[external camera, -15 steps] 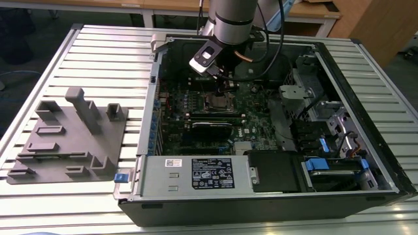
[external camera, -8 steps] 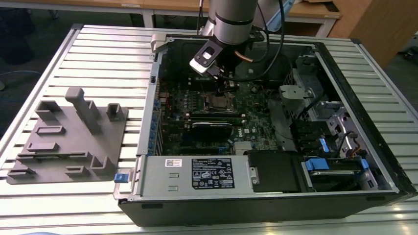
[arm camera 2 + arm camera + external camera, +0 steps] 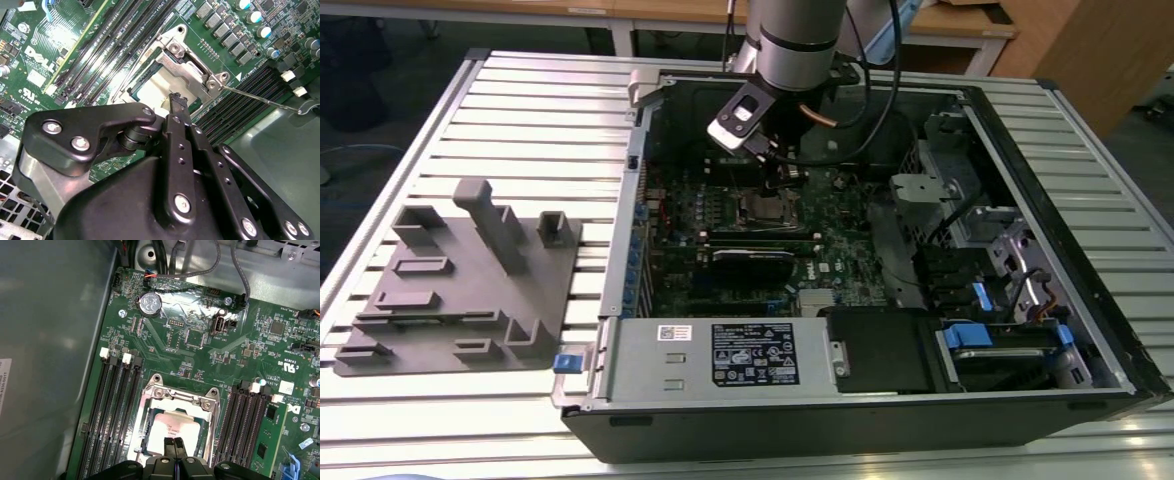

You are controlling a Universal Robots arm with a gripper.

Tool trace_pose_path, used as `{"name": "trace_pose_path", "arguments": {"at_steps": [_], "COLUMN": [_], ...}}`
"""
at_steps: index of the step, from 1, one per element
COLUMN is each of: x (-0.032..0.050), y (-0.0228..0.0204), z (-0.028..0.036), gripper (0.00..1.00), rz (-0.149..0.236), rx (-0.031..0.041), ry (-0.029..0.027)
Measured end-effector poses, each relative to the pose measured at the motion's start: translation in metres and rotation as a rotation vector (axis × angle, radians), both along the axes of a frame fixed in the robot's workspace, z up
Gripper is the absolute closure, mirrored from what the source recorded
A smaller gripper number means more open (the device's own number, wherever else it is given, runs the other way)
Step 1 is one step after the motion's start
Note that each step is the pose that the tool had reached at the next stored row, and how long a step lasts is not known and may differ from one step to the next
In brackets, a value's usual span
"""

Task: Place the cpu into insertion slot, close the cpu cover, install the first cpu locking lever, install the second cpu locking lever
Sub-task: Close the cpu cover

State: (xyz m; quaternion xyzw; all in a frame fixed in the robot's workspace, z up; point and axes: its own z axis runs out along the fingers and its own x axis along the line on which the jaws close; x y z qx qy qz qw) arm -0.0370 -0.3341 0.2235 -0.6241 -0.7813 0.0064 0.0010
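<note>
The cpu [image 3: 176, 426] lies in the insertion slot [image 3: 766, 207], its pale top showing through the window of the cpu cover [image 3: 181, 399]. That silvery cover lies flat over the socket in both wrist views [image 3: 192, 62]. My gripper [image 3: 174, 442] is shut with nothing between its fingers, and its tips rest at the cover's window edge over the cpu. In the exterior view the gripper [image 3: 778, 172] reaches down into the open case right above the socket. One thin locking lever [image 3: 260, 98] sticks out sideways over the memory slots. A second lever [image 3: 145, 55] runs along the socket's other side.
Long black memory slots [image 3: 117, 405] flank the socket on both sides. The case walls [image 3: 640, 180] box in the board. A power supply [image 3: 720, 355] lies at the front and drive bays [image 3: 987, 300] at the exterior view's right. A grey fixture block [image 3: 454, 280] stands on the table at the exterior view's left.
</note>
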Motion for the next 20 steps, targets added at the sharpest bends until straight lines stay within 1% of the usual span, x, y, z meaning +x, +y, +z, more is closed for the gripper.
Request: {"name": "trace_pose_path", "arguments": {"at_steps": [20], "x": [0.0000], "y": [0.0000], "z": [0.0000], "gripper": [0.89], "rz": [0.017], "rx": [0.0001], "ry": [0.0000]}}
